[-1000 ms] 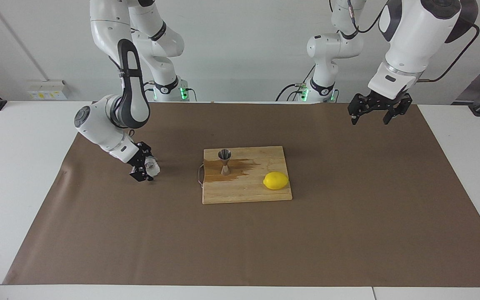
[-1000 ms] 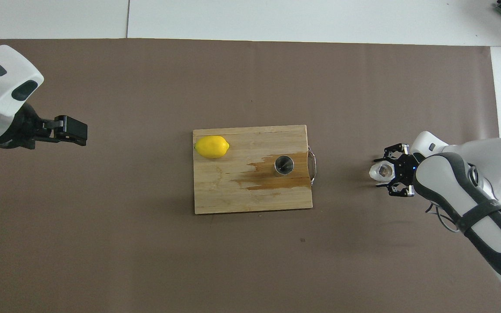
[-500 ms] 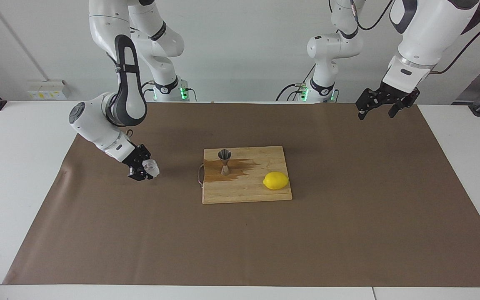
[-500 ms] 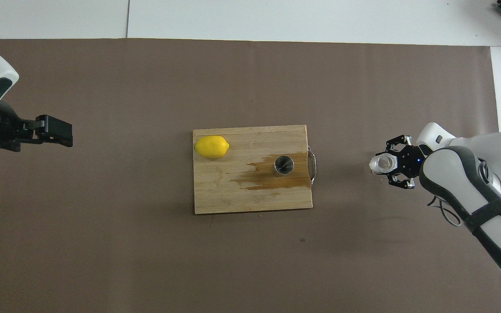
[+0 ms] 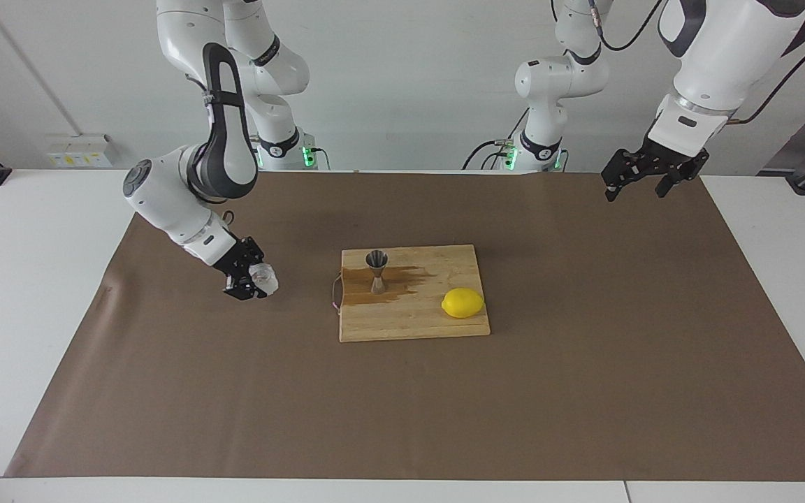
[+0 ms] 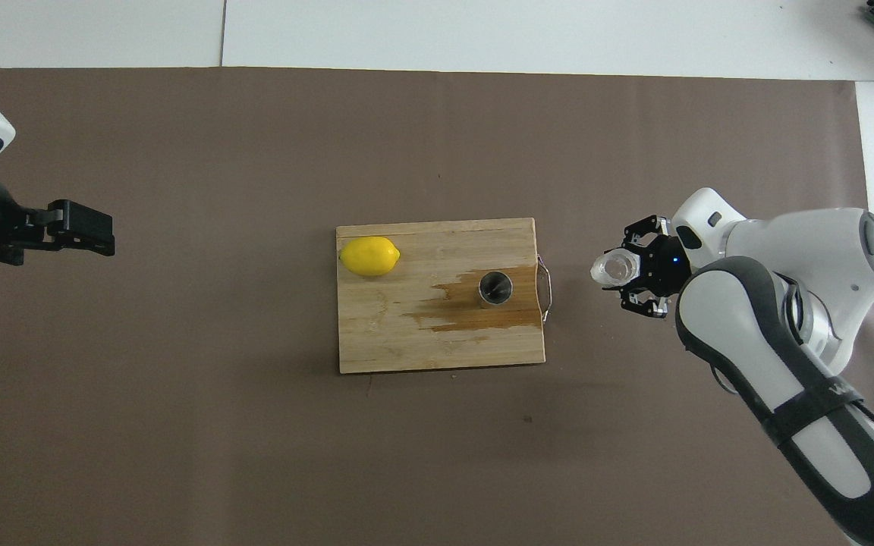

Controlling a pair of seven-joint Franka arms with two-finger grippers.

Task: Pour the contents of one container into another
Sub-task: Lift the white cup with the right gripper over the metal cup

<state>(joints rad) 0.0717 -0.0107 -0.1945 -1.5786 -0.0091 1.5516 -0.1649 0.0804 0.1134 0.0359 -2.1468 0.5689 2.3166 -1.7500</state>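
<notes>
- Facing view: the right gripper (image 5: 254,281) hangs low over the brown mat (image 5: 584,391), toward the right arm's end of the table (image 5: 25,293), beside the cutting board (image 5: 413,325).
- Its fingers are clenched on the glass cup (image 5: 263,279); the cup sits between them, lifted just clear of the mat.
- The cup is tipped: its axis from base to mouth leans away from upright, with the mouth turned up toward the gripper's wrist and the base toward the cutting board.
- In the overhead view the cup (image 6: 610,268) shows its round open mouth facing up on the gripper's side, with the right gripper (image 6: 633,274) wrapped around the cup.
- The jigger (image 5: 376,270) stands upright on the cutting board, its long axis vertical, open mouth up, at the board's end nearer the right arm.
- From above the jigger (image 6: 495,287) shows as a dark round opening, just beside the board's metal handle (image 6: 546,289).
- A dark wet stain (image 5: 392,286) spreads over the wood around the jigger's foot.
- A lemon (image 5: 462,302) lies on the board toward the left arm's end, well apart from the jigger.
- The left gripper (image 5: 646,179) waits raised over the mat's edge at the left arm's end of the table, its fingers released and spread, grasping nothing.
- Cup and jigger are apart, with bare mat and the board's handle between them.
</notes>
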